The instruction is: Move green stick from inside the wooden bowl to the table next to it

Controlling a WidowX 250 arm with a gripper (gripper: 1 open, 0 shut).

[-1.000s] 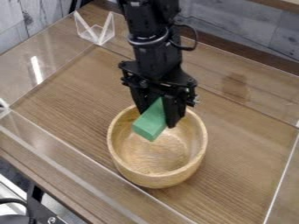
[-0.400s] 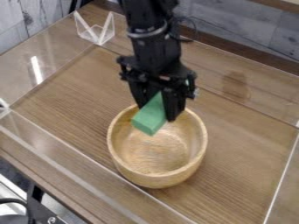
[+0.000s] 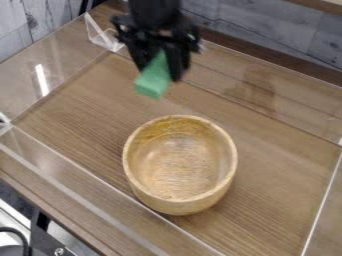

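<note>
The green stick (image 3: 155,76) hangs tilted in the air, clear of the wooden bowl (image 3: 181,163) and up-left of it in the view. My black gripper (image 3: 160,62) points down and is shut on the stick's upper end. The round tan bowl sits on the brown wood-grain table (image 3: 94,110) with nothing inside it. The image is slightly blurred around the gripper.
Low clear acrylic walls (image 3: 54,60) edge the table on the left, front and right. A clear bent plastic piece (image 3: 107,35) stands at the back left behind the arm. Bare tabletop lies left of and behind the bowl.
The gripper has lifted the green stick out of the bowl and carried it up and to the left in the view. The bowl has not moved and now holds nothing.
</note>
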